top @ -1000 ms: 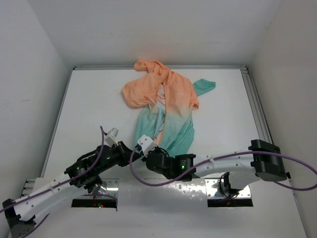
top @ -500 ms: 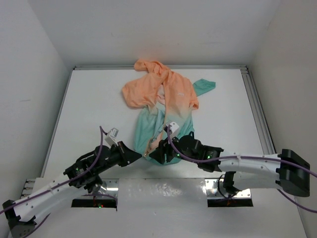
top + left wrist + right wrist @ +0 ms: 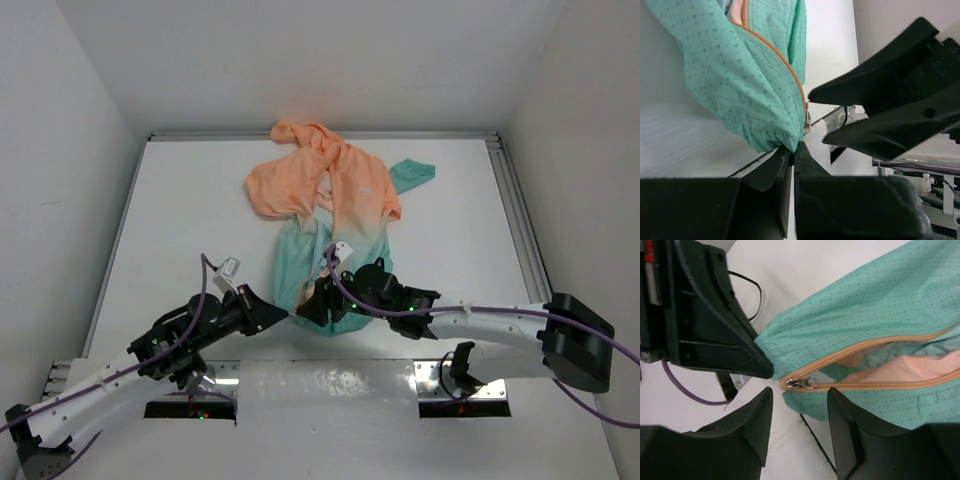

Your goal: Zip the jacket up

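Your right arm (image 3: 500, 325) has swung round in the last second. Its wrist lay low across the bottom centre of the top view. It now sits over the teal hem, with the right gripper (image 3: 303, 310) aimed toward the lower left at the hem corner. The jacket (image 3: 335, 210) has barely shifted: it lies crumpled on the table (image 3: 180, 220), peach hood at top centre, teal hem at lower centre. The left gripper (image 3: 792, 149) has its fingers pressed together on the hem corner, just below the zipper's bottom end. In the right wrist view the right fingers (image 3: 747, 425) are spread. The metal zipper pull (image 3: 800, 383) sits just above their gap, untouched. The two orange tapes meet at the pull and gape open beyond it. With the hem apparently anchored, I'd judge that closing on the pull comes next.
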`<state>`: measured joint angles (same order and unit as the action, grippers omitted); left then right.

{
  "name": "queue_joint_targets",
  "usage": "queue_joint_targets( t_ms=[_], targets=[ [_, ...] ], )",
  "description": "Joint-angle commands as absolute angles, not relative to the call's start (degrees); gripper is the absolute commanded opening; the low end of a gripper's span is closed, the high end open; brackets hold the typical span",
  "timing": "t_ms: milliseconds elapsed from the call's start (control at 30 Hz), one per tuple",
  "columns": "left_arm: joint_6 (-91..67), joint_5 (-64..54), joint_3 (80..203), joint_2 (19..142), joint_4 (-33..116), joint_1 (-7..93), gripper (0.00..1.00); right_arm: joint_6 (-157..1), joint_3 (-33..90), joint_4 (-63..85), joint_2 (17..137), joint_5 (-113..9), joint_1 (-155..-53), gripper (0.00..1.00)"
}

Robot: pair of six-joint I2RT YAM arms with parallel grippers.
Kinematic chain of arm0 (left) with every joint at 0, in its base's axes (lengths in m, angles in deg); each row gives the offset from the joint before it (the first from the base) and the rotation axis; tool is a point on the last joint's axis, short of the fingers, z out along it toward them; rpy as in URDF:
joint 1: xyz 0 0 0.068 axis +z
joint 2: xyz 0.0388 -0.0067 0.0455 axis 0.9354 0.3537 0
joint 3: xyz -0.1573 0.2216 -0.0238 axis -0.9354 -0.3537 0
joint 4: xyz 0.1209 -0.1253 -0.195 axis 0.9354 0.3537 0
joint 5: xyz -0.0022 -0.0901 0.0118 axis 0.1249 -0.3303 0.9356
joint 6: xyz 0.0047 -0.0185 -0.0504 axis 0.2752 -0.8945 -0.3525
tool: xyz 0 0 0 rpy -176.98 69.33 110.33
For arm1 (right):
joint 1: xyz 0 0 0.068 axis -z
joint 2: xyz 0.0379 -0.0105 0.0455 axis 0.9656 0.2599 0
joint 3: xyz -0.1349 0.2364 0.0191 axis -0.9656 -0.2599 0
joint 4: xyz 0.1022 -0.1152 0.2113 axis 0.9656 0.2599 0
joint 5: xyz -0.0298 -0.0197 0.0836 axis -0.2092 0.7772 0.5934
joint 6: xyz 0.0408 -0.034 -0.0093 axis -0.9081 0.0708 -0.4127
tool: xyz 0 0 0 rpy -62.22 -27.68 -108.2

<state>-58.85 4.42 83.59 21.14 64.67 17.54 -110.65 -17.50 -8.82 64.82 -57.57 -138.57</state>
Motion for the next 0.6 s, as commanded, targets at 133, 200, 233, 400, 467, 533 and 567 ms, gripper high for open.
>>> queue_joint_targets(
  t_ms=[133,200,233,400,467,533,567],
  targets=[
    [-57.88,3.64,84.25,20.03,62.18,17.17,0.0,-110.87,-13.1,-12.12,68.88,-54.85,-137.78,0.47],
    [-58.23,3.64,83.81,19.68,61.83,17.17,0.0,-110.78,-12.74,-12.12,69.06,-54.14,-137.78,0.47],
    [-58.23,3.64,83.9,19.59,61.74,17.08,0.0,-110.78,-12.74,-12.12,69.06,-54.32,-137.78,0.46],
    [-58.23,3.64,83.55,19.94,61.66,17.17,0.0,-111.74,-13.18,-13.08,68.97,-53.62,-137.69,0.4],
    [-57.79,3.64,83.98,20.2,61.74,17.08,0.0,-112.18,-13.62,-13.7,69.06,-53.35,-137.69,0.39],
    [-57.61,3.82,84.34,20.38,62.44,17.17,0.0,-112.71,-13.88,-13.97,69.06,-53.09,-137.69,0.37],
    [-57.79,3.82,84.25,20.2,62.27,17.17,0.0,-112.8,-14.15,-13.97,69.06,-53.0,-137.69,0.36]
  ],
)
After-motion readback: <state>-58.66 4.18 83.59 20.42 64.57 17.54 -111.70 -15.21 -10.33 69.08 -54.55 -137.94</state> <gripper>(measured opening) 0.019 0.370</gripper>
